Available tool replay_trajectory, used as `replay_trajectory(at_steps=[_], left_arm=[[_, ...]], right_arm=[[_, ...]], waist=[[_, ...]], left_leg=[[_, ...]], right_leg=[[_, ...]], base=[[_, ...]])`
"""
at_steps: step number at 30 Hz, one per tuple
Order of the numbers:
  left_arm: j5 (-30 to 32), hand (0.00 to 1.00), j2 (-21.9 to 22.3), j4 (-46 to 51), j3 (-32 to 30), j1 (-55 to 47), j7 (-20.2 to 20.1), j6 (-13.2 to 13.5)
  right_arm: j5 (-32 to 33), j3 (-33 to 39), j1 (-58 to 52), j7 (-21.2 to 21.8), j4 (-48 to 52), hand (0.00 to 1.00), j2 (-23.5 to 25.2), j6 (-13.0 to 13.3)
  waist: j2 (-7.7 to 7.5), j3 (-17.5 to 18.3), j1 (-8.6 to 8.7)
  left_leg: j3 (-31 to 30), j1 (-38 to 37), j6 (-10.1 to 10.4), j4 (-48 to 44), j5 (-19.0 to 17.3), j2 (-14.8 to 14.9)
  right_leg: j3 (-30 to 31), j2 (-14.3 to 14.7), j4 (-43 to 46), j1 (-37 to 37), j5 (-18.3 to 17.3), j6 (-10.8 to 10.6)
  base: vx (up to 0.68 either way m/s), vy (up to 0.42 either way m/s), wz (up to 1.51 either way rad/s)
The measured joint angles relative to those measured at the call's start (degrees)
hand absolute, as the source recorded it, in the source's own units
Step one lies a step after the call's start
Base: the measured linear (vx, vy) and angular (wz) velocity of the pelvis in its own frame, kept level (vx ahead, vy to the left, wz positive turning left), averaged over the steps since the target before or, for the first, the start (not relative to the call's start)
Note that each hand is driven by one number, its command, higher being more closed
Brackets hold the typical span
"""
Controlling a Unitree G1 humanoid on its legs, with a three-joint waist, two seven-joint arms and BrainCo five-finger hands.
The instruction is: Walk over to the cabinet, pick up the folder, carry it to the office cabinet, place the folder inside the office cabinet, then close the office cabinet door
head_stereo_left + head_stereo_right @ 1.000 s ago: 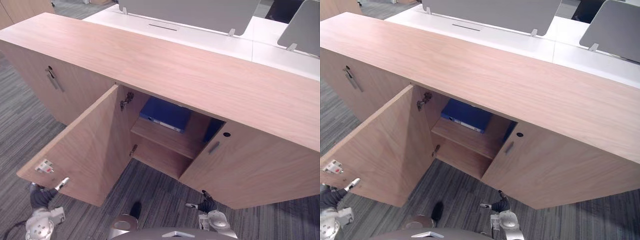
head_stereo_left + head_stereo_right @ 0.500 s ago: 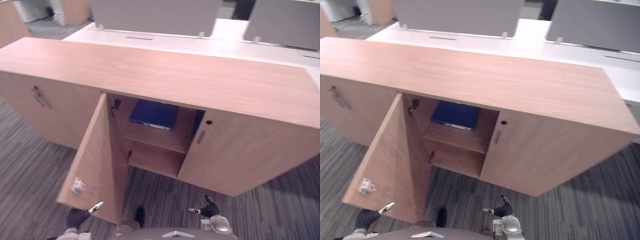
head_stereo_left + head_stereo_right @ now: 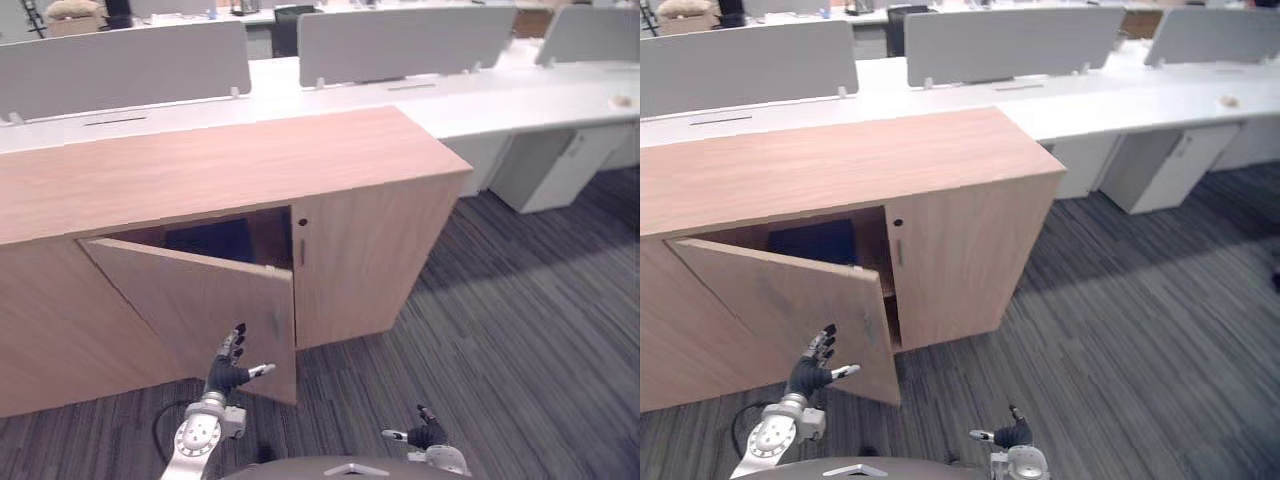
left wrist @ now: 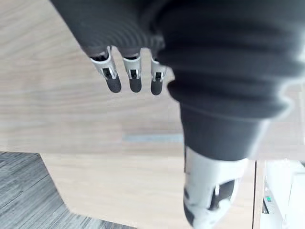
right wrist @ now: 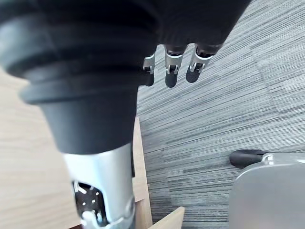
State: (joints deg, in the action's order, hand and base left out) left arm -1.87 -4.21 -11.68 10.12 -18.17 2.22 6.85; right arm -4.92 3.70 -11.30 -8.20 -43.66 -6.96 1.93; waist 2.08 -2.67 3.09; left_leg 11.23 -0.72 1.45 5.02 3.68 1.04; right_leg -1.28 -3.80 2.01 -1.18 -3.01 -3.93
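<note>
1. Left eye view: the folder (image 3: pixel 210 240) lies inside the office cabinet (image 3: pixel 220 165). It shows as a dark blue patch in the shadowed opening, its lower part cut off by the top edge of the half-shut door (image 3: pixel 190 300); its outline is hard to make out.
2. The left hand (image 3: pixel 228 368) is raised before the outer face of that door, near its free lower corner. The left wrist view shows its fingers (image 4: pixel 135 78) straight and spread, pointing at bare wood and holding nothing. Whether the tips touch the door cannot be told.
3. The right hand (image 3: pixel 428 437) hangs low, well apart from the cabinet, over the carpet (image 3: pixel 520 330). Its fingers (image 5: pixel 172 71) are straight and relaxed, and it is empty.
4. The cabinet's other door (image 3: pixel 370 250) is shut, with a slim handle (image 3: pixel 303 251) just beside the opening.
5. Behind the cabinet runs a long white bench (image 3: pixel 500 100) with grey divider panels (image 3: pixel 400 40) standing along it. A white pedestal unit (image 3: pixel 550 165) stands under the bench on the right.
6. The floor is grey striped carpet, and more desks show far back in the room.
</note>
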Motion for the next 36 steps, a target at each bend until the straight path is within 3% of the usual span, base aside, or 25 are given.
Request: replay_trajectory(at_steps=[3, 9, 14, 17, 24, 30, 36], left_arm=[[0.99, 0.00, 1.05, -4.15, -1.10, 4.12, 2.35, -0.68], [0.96, 0.00, -0.25, -9.67, -3.61, 14.47, 8.99, -2.65], [0.94, 0.00, -0.73, -14.83, -5.68, 22.85, 13.63, -4.03], [0.90, 0.00, -3.67, -18.53, -5.71, 28.11, 15.67, -4.62], [0.89, 0.00, -9.64, -25.41, -5.25, 39.04, 16.53, -5.22], [0.76, 0.00, -13.07, -29.86, -2.53, 47.65, 16.52, -5.23], [-0.32, 0.00, -14.50, -32.91, 0.00, 50.74, 16.38, -5.75]], right_arm=[[0.00, -0.06, -2.11, -0.45, 0.01, 0.00, -1.01, -0.95], [0.00, -0.09, -2.59, -0.83, 0.04, 0.00, 0.13, -1.12], [0.07, -0.12, -2.42, -1.13, 0.06, 0.00, -0.22, -1.12], [0.14, -0.23, -2.32, -1.16, 0.06, 0.00, -0.24, -1.11], [0.74, -0.74, -0.67, -1.16, 0.06, 0.00, -0.24, -1.01], [1.31, -0.87, 2.80, -2.12, 0.00, 0.00, 0.02, -0.86], [3.49, -2.98, 6.05, -2.57, 0.12, 0.00, 2.59, 0.53]], waist=[[0.76, 0.30, 0.28], [-1.08, 0.08, 1.25], [-0.63, -0.48, 2.26], [-0.75, -0.50, 2.58], [-1.29, -1.96, 3.49], [-1.82, -4.33, 3.64], [-1.90, -6.26, 3.22]], left_leg=[[-0.07, 0.20, -0.32, -0.12, -0.14, -0.40], [-0.31, 2.06, -0.26, 0.00, 0.20, -0.71], [-0.44, 3.04, -0.27, 0.00, 0.20, -1.66], [-0.48, 4.57, -0.27, 0.00, 0.21, -1.70], [-0.77, 8.18, -0.29, -0.01, 0.56, -1.59], [-1.59, 12.72, -1.76, -0.06, 4.29, -1.16], [-1.36, 14.54, -1.06, -0.38, 5.21, 0.34]], right_leg=[[0.49, -0.35, -1.41, 0.31, 0.14, -0.19], [0.31, -0.19, -3.11, 0.89, 0.31, 0.17], [-0.27, -1.02, -3.54, 1.42, 0.96, 1.17], [-1.14, -1.17, -3.62, 2.60, 1.03, 1.46], [-2.78, -1.26, -3.84, 5.57, 1.56, 2.16], [-4.31, -0.95, -3.06, 9.44, 5.26, -0.06], [-4.27, 0.19, -2.65, 11.48, 5.31, 0.20]], base=[[-0.01, 0.020, -0.13], [0.01, 0.017, 0.01], [0.04, 0.039, 0.11], [0.06, 0.010, 0.12], [0.08, -0.014, 0.10], [0.12, -0.024, 0.13], [0.08, -0.027, -0.05]])
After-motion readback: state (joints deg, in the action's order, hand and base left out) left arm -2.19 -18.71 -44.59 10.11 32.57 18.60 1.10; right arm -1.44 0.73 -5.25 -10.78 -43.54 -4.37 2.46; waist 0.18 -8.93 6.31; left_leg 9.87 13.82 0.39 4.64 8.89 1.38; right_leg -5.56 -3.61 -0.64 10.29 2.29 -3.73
